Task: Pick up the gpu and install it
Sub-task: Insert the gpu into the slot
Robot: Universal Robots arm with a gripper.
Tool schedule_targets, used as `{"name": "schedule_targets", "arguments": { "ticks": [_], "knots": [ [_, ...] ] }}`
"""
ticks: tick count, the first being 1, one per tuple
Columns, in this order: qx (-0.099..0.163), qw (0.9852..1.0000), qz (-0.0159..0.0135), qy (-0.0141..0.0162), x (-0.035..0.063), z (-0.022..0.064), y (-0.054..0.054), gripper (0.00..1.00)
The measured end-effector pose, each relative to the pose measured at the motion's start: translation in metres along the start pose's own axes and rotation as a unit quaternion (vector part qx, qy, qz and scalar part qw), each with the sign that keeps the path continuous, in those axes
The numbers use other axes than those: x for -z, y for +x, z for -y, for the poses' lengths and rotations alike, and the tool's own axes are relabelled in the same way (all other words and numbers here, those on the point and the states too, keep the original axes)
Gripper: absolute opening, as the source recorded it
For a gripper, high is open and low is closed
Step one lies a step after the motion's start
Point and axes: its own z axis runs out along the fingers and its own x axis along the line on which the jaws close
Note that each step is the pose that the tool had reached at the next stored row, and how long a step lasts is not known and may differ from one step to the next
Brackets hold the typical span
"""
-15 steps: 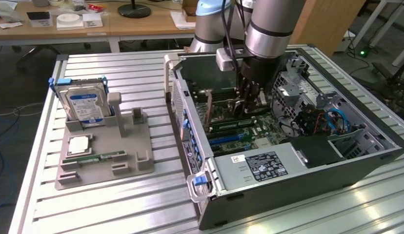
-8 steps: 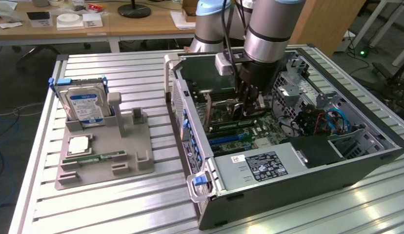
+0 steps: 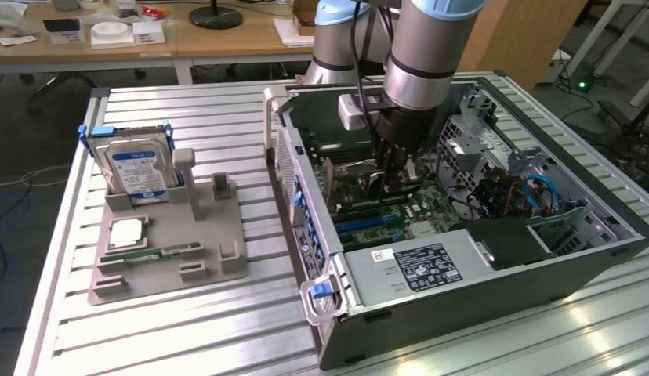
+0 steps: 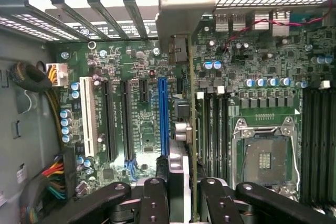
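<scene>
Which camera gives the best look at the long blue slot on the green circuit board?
The wrist view: the blue slot shows close and along its length. The exterior view catches it far off, at a slant, inside the computer case.

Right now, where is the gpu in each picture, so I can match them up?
Exterior view: the gpu hangs from the gripper inside the open computer case, just above the board.
Wrist view: the gpu is seen edge-on between the gripper's fingers, close beside the blue slot.
Shared landmark: the blue slot on the board, next to the gpu in both views.
</scene>
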Motion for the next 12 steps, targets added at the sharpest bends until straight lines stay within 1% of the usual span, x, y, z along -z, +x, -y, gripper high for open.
{"name": "schedule_targets", "arguments": {
  "ticks": [3,8,12],
  "knots": [
    [0.000,1.0000,0.0001,0.0001,-0.0019,-0.0001,0.0024,0.28],
    [0.000,1.0000,0.0001,0.0001,-0.0060,-0.0048,0.0032,0.28],
    [0.000,1.0000,0.0001,0.0001,-0.0067,-0.0045,0.0086,0.28]
  ]
}}
